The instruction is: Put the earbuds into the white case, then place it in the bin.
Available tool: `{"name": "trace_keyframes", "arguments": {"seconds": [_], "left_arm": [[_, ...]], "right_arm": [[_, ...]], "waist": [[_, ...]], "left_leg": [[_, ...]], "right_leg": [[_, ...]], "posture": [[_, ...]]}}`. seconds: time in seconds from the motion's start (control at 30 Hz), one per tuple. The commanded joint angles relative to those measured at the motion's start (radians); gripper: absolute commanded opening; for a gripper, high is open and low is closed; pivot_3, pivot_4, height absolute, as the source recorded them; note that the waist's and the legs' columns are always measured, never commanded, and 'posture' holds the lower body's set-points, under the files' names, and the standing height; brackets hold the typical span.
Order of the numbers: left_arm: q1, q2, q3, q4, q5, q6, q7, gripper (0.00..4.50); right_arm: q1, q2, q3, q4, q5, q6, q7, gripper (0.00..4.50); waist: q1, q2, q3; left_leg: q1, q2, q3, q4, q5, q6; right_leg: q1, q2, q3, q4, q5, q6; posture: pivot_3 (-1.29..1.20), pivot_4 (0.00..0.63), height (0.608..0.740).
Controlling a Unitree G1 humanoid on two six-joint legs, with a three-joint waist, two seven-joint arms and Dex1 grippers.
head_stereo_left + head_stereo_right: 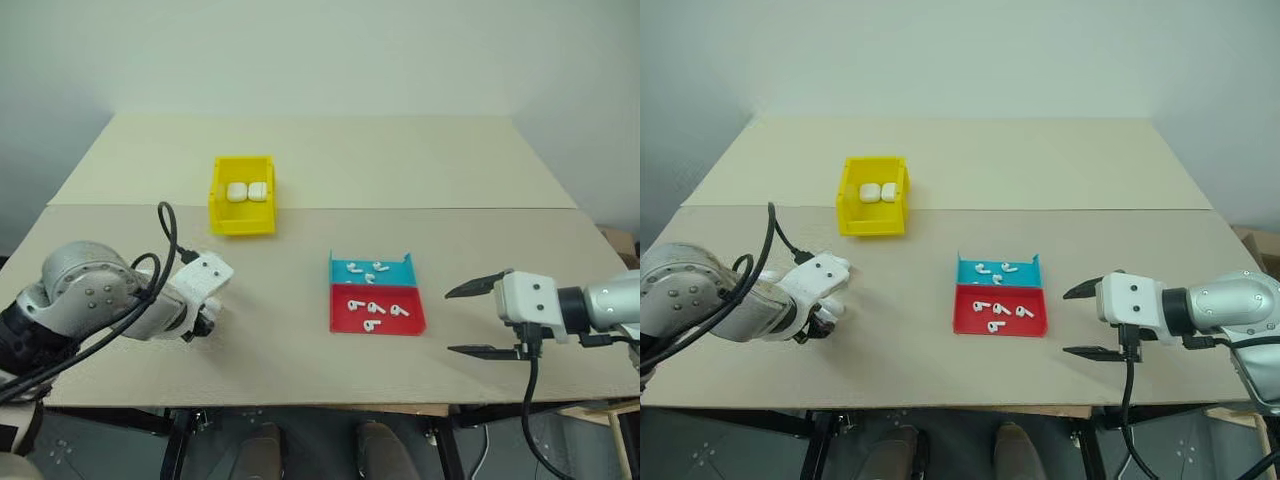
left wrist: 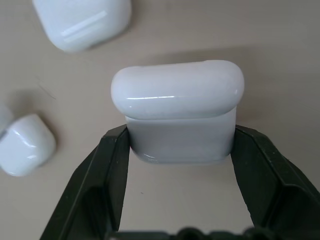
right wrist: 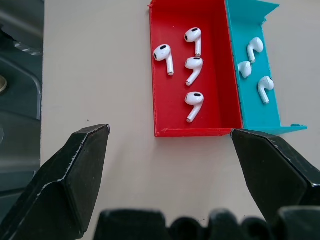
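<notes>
Left end effector (image 2: 180, 145) clamped on the white case (image 2: 177, 110) by its lower body, lid closed and clear of the fingers, probably so it can be flipped open. Other cases (image 2: 82, 20) near on the bench (image 1: 300, 340). Right end effector (image 3: 170, 150) spread wide, hanging before the red tray (image 3: 165, 107) of earbuds (image 3: 194, 102). Beside it, the blue tray (image 3: 250, 107). Farther off, the bin (image 1: 243, 195), two cases inside, free bench all around.

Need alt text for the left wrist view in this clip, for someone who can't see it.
The left gripper is shut on a glossy white case, one black finger on each side of its lower body, lid closed. Two more white cases lie on the beige table beyond it: one farther off, one to the side.
</notes>
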Motion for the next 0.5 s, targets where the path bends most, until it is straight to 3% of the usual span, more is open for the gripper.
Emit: {"name": "trace_keyframes", "arguments": {"seconds": [0.03,0.2,0.23,0.3,0.37,0.43,0.5], "left_arm": [[-0.012,0.020,0.075,-0.081,0.119,-0.004,-0.037,2.76],[0.079,-0.006,0.156,-0.186,0.349,-0.231,-0.212,2.76],[0.139,0.008,0.138,-0.223,0.490,-0.402,-0.281,2.76],[0.214,-0.032,0.175,-0.235,0.564,-0.525,-0.364,2.76],[0.392,-0.088,0.185,-0.194,0.830,-1.043,-0.573,2.76],[0.500,-0.130,0.188,-0.148,0.966,-1.306,-0.718,2.76],[0.546,-0.214,0.195,-0.055,0.986,-1.530,-0.897,2.76]], "right_arm": [[-0.048,-0.021,-0.035,-0.004,0.003,-0.012,-0.010,4.50],[-0.117,-0.030,-0.017,-0.005,-0.015,-0.014,-0.017,4.50],[-0.130,-0.032,-0.013,-0.001,-0.025,-0.018,-0.021,4.50],[-0.156,-0.041,-0.004,-0.002,-0.043,-0.014,-0.026,4.50],[-0.187,-0.072,0.004,-0.033,-0.033,0.033,-0.005,4.50],[-0.221,-0.111,0.029,-0.059,-0.022,0.103,0.015,4.50],[-0.277,-0.157,0.094,-0.082,-0.059,0.183,0.029,4.50]], "waist": [[-0.001,0.000,0.000],[-0.001,-0.001,0.000],[0.000,-0.001,0.000],[-0.001,0.000,0.000],[-0.001,0.000,0.000],[-0.001,0.001,0.000],[0.000,0.002,-0.001]], "left_leg": [[0.000,0.000,0.000,0.000,0.000,0.000],[0.000,0.000,0.000,-0.001,0.000,0.000],[0.000,0.000,0.000,-0.001,0.000,0.000],[0.000,0.000,0.001,-0.002,0.000,0.000],[0.000,0.000,0.001,-0.002,0.000,0.000],[0.000,0.000,0.003,-0.004,0.000,0.000],[-0.002,0.002,0.003,-0.005,0.000,0.000]], "right_leg": [[0.000,0.000,0.000,0.000,0.000,0.000],[0.000,0.000,-0.001,0.000,0.000,0.000],[0.000,0.000,-0.001,-0.001,0.000,0.000],[0.000,-0.001,0.000,-0.002,0.000,-0.001],[0.000,-0.001,0.000,-0.003,0.000,-0.001],[-0.001,-0.001,0.000,-0.006,0.001,-0.003],[-0.001,-0.001,-0.002,-0.010,0.002,-0.005]], "posture": [[0.00,0.150,0.740],[0.00,0.150,0.740],[0.00,0.150,0.740],[0.00,0.150,0.740],[0.00,0.150,0.740],[0.00,0.150,0.740],[0.00,0.150,0.740]]}}
